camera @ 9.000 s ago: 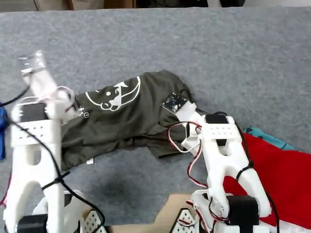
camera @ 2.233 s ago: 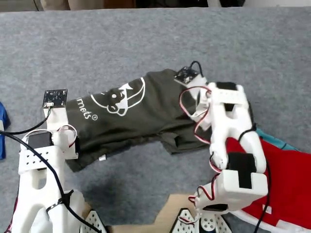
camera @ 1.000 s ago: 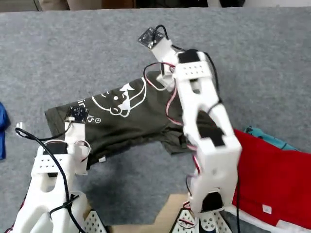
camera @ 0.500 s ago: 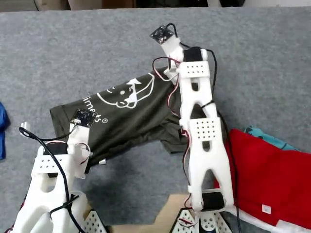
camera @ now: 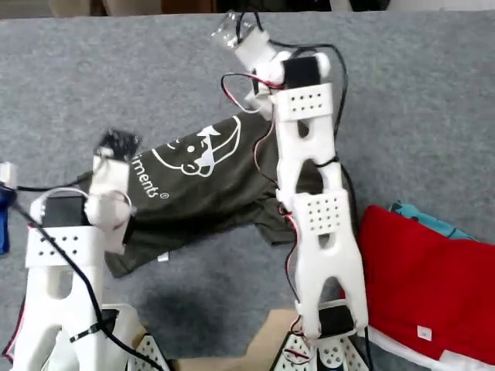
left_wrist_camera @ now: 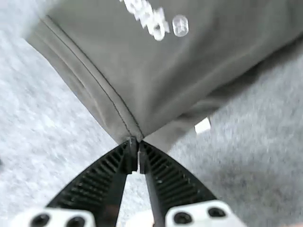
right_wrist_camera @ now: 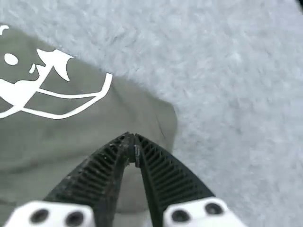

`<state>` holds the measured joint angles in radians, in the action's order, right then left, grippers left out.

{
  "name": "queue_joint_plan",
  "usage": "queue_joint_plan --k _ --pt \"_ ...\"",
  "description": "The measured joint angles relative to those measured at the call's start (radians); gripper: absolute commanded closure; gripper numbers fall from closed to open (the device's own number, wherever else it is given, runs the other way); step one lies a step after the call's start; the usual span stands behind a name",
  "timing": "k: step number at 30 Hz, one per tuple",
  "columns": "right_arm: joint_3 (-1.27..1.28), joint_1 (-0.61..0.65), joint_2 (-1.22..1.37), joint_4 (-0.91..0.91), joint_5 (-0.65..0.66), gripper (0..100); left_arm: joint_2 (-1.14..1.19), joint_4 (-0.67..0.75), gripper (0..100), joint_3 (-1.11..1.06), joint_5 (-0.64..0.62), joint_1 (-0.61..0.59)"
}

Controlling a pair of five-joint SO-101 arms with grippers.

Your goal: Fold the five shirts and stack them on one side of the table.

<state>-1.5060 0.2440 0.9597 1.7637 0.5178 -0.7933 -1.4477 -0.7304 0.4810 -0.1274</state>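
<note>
Two grippers are over one dark olive shirt (camera: 205, 182), which lies partly bunched near the middle of the grey tabletop (camera: 418, 93) with its white printed graphic (camera: 197, 151) facing up. The left gripper (left_wrist_camera: 134, 152) has its ribbed black fingers pressed together on a corner of the stitched hem, and a small white tag (left_wrist_camera: 202, 126) shows on the cloth just beside them. In the high view this arm stands at the near left of the tabletop, at the shirt's left end. The right gripper (right_wrist_camera: 132, 149) is likewise closed tight, its tips empty above the cloth close to the shirt's edge and near the graphic. Its arm reaches from the near edge of the tabletop across the shirt to the far side. Both grippers' tips are raised off the tabletop. A red shirt (camera: 433, 270) lies flat at the near right, with a strip of teal cloth (camera: 421, 214) showing at its far edge and white cloth (camera: 402, 345) under its near edge. Something blue (camera: 3, 220) shows at the left edge.
</note>
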Motion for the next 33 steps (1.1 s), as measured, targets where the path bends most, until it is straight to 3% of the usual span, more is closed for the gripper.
queue_joint_plan --k 8,13,17,19,27,30,33 --pt "0.445 -0.077 -0.354 0.0 0.014 99.0 0.0 -0.048 98 0.055 0.0 -0.005" --pt "0.646 -0.101 -0.428 -0.038 0.029 99.0 0.0 -0.081 96 0.055 0.0 -0.005" --pt "0.7 -0.1 -0.43 -0.057 0.029 99.0 0.0 -0.124 73 0.055 -0.002 0.009" --pt "0.706 -0.1 -0.43 -0.066 0.029 99.0 0.0 -0.15 67 0.055 -0.043 0.003" --pt "0.721 -0.101 -0.43 -0.077 0.029 99.0 0.0 -0.181 76 0.149 -0.064 -0.063" --pt "0.764 -0.101 -0.43 -0.077 0.018 99.2 0.005 -0.049 84 0.152 -0.135 -0.109" --pt "0.841 -0.101 -0.43 -0.077 -0.046 99.4 0.06 0.18 93 0.049 -0.253 -0.143"
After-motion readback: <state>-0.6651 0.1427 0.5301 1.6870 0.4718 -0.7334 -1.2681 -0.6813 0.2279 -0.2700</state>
